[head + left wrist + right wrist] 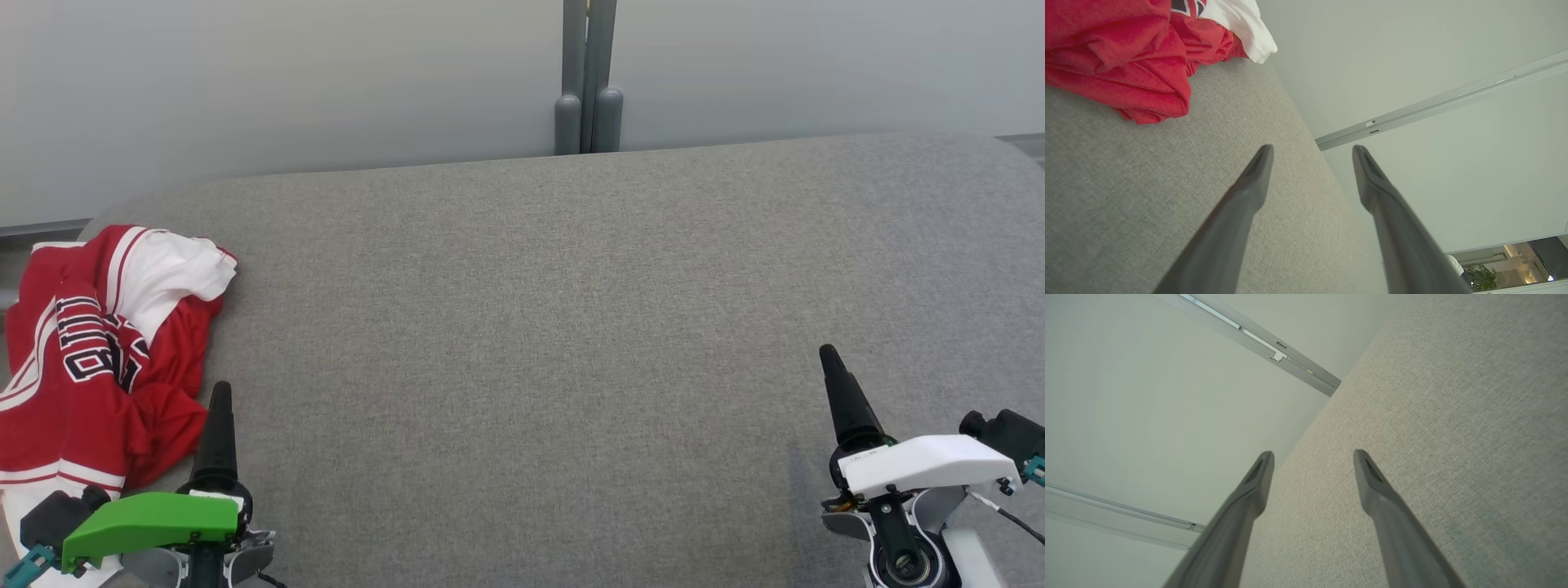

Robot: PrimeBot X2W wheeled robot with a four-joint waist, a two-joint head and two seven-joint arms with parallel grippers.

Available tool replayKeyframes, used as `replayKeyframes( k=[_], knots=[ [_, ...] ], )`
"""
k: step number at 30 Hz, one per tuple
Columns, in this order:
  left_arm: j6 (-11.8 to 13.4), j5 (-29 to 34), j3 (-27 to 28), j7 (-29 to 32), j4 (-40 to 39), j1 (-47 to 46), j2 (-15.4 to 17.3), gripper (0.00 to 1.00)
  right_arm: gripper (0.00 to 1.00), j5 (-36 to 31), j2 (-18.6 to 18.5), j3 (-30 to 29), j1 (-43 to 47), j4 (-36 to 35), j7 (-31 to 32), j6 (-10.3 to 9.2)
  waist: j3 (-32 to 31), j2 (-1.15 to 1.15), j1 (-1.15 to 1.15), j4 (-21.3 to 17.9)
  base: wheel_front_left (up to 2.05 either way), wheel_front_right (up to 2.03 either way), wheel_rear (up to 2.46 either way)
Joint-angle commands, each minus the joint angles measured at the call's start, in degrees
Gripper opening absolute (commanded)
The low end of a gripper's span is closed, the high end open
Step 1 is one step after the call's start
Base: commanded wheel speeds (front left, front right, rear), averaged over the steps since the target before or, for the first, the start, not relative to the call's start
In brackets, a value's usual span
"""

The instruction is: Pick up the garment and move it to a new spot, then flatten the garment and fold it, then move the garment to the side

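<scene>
**Head view.** A crumpled red and white garment with black lettering is found at the far left of a grey fabric-covered surface, and part of it is cut off by the left edge of the picture. The left gripper, under a green cover, is seen at the lower left with one dark finger pointing up the view, just beside the garment's right edge. Contact cannot be judged from this angle. The right gripper, under a white cover, is seen at the lower right, well apart from the garment. A pale wall and a grey post are noted behind the surface.

**Left wrist view.** The left gripper's two fingers are shown spread wide, with nothing held between them. The garment lies bunched at the upper left on the grey surface, apart from both fingertips. A metal rail is seen crossing the wall.

**Right wrist view.** The right gripper's fingers are likewise shown wide apart and empty. The grey surface is seen beneath and beyond them, with the pale wall to the left.
</scene>
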Motion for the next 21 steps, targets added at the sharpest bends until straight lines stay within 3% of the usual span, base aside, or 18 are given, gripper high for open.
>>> replayKeyframes(
  k=[1,8,21],
  knots=[
    [0.0,1.0,0.1,-0.3,-1.0,-1.1,0.5,1.00,1.00,-1.3,-0.5,0.1,-1.7,-1.1,-0.3,0.04,0.0,0.00,0.00,0.0,0.00,0.00,0.00],
    [0.1,11.0,-0.2,-1.8,-1.1,-0.8,0.8,1.00,1.00,-10.0,-1.0,1.6,-2.0,-1.7,-1.9,0.04,0.0,0.00,0.00,0.0,0.00,0.00,0.00],
    [-0.9,23.8,-0.8,-4.4,0.1,-0.1,1.4,1.00,1.00,-22.2,-1.6,3.4,-2.3,-0.8,-4.4,0.04,-0.1,0.00,0.00,0.1,0.00,0.00,0.00]
  ],
)
